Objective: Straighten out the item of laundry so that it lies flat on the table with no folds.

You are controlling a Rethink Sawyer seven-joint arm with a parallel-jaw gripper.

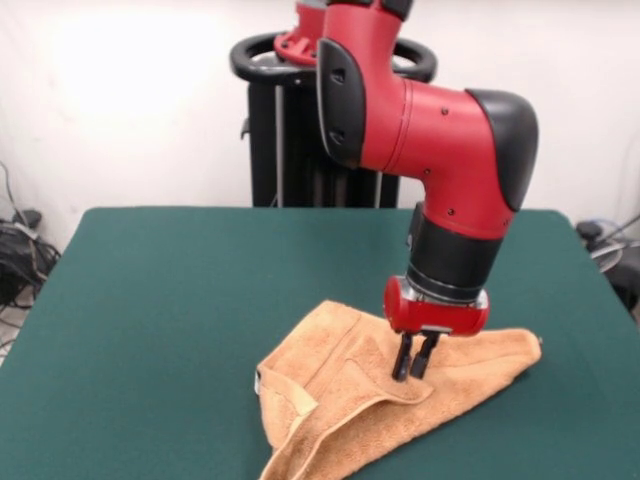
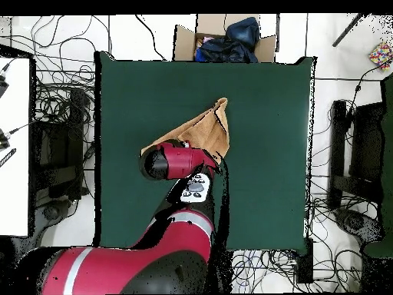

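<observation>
The towel (image 1: pixel 400 395) lies closest to the camera, around the middle of the green tabletop (image 1: pixel 180 300), and its lowest corner goes down to the bottom of the front view. It is not flat: a layer is folded over along the middle, so a thick ridge runs across it, and the outline is more like a triangle than a square. A small white tag (image 1: pixel 258 380) shows at its left edge. The hand (image 1: pixel 413 366) comes straight down from the red arm (image 1: pixel 440 150) onto the towel, just right of its centre. The two dark fingers (image 1: pixel 402 358) are close together with only a thin gap, and their tips touch the folded layer; they seem to pinch the cloth, but this is hard to confirm. From overhead, the towel (image 2: pixel 207 130) is partly hidden under the arm (image 2: pixel 173 163), and one corner points away from the arm.
</observation>
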